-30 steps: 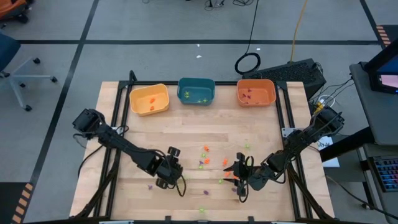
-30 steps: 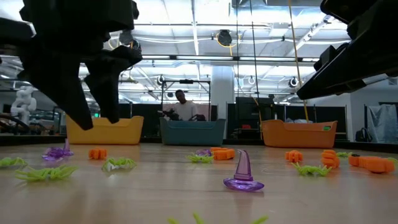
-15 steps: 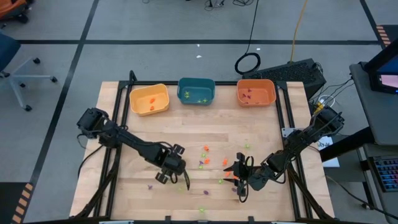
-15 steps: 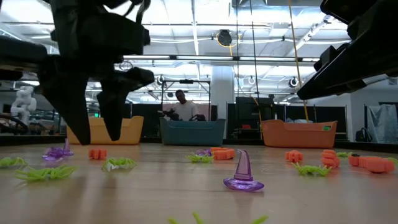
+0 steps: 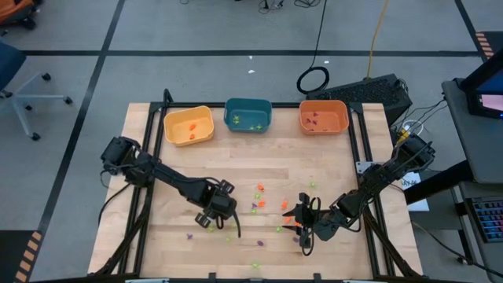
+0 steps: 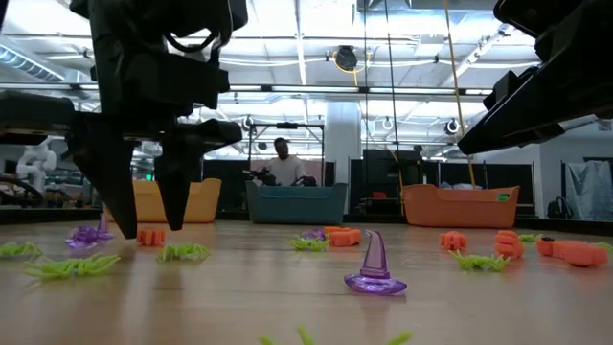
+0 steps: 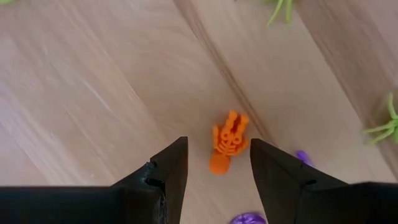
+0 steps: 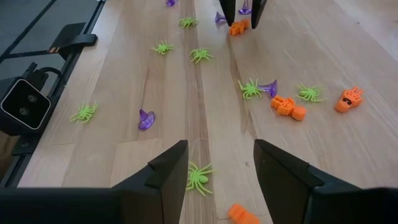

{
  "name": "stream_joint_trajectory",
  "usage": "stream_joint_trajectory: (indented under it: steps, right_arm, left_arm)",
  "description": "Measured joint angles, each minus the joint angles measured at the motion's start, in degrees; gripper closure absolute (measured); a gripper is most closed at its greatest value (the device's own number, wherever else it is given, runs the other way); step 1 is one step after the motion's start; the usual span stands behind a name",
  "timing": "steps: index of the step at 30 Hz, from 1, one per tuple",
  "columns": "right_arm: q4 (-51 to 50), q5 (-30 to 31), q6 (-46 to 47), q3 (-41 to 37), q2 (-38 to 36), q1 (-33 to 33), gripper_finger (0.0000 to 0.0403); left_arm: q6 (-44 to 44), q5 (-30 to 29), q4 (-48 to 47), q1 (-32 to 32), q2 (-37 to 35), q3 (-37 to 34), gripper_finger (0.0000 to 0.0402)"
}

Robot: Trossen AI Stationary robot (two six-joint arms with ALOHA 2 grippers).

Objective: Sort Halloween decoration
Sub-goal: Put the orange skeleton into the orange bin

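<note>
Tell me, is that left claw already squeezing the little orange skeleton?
No: the left gripper stands open, its fingers either side of the orange skeleton, which lies on the wooden table with gaps showing.

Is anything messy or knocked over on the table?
Nothing looks broken. Unsorted trinkets lie scattered over the wooden table: green spiders, purple witch hats and orange skeletons. One orange skeleton lies flat between the open fingers of the left gripper. The right gripper hangs open above a spider.
</note>
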Motion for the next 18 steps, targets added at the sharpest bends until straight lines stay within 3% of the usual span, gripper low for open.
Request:
stream_joint_trajectory:
  steps: [6,10,18]
  right_arm:
    - [0.0,0.0,0.0,0.0,0.0,0.0,0.0232]
    - [0.0,0.0,0.0,0.0,0.0,0.0,0.0232]
    - [0.0,0.0,0.0,0.0,0.0,0.0,0.0232]
  left_arm:
    - [1.4,0.5,0.0,0.2,1.2,0.1,0.0252]
    - [1.4,2.9,0.2,0.3,2.3,0.3,0.0285]
    - [0.9,2.2,0.6,0.3,2.0,0.2,0.0364]
